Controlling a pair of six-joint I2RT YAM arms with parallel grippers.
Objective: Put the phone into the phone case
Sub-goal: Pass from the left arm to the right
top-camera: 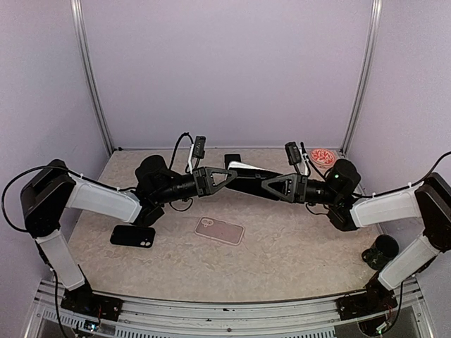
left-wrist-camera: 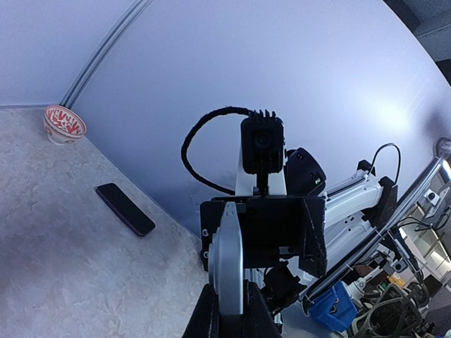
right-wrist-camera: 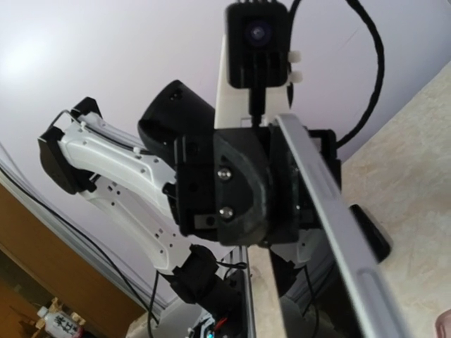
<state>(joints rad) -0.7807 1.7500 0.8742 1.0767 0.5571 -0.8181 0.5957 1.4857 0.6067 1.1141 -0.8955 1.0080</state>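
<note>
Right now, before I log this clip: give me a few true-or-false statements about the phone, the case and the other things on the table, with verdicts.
1. The pink translucent phone case lies flat on the table, nothing in it. True.
2. The silver-edged phone rests on the table. False: it is held up in the air.
3. The red-and-white patterned bowl stands at the far right corner. True.
4. The flat black slab lies inside the case. False: it lies left of the case, apart from it.
5. The left jaws are shut on the phone. True.

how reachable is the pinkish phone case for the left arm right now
Probably yes: the phone case lies uncovered on the table close by, though the left gripper is shut on the phone.
</note>
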